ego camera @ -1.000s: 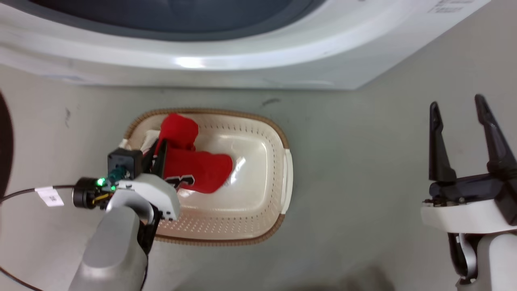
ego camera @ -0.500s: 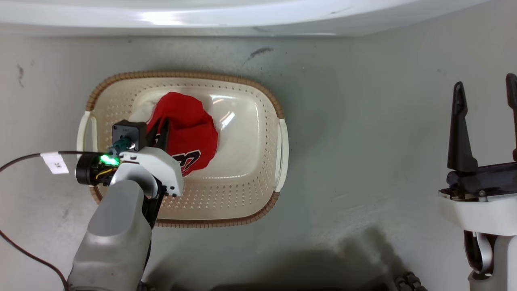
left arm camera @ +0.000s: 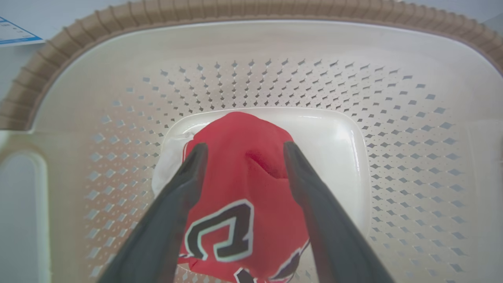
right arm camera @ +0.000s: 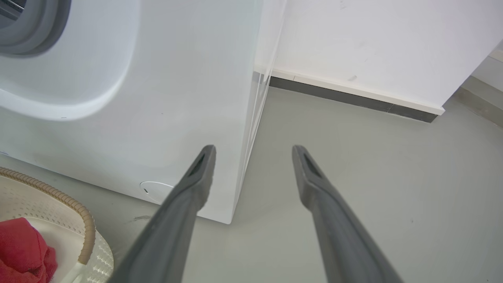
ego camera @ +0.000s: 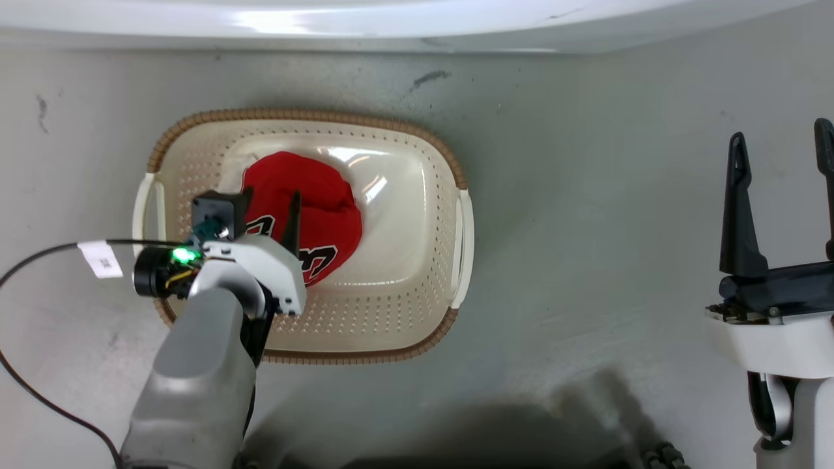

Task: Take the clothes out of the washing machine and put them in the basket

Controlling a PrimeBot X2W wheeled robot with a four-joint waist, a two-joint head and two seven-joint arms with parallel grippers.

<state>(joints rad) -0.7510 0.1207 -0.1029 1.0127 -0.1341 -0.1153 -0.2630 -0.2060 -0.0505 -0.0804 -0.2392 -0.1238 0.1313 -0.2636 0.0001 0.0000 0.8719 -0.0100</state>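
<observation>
**While the left gripper (ego camera: 271, 195) hangs over the basket (ego camera: 313, 116), the clothes (ego camera: 319, 195) lie inside it**

Where the head view looks down, the cream basket stands on the grey floor (ego camera: 586, 228), just in front of the white washing machine (right arm camera: 177, 98). The clothes form one crumpled red heap with black-and-white lettering on the basket's bottom, toward its left half. I cannot tell whether the heap is one garment or two.

Left gripper: jaws apart, nothing clamped. In the left wrist view the two dark fingers straddle the heap from above, with red fabric showing between them. Contact with the cloth cannot be judged.

Right gripper (ego camera: 780, 133): jaws apart and empty, well to the right of the basket. In the right wrist view its fingers point past the machine's lower front corner — toward bare floor and the wall's skirting.

A black cable (ego camera: 39, 260) with a white tag runs off the left wrist.
</observation>
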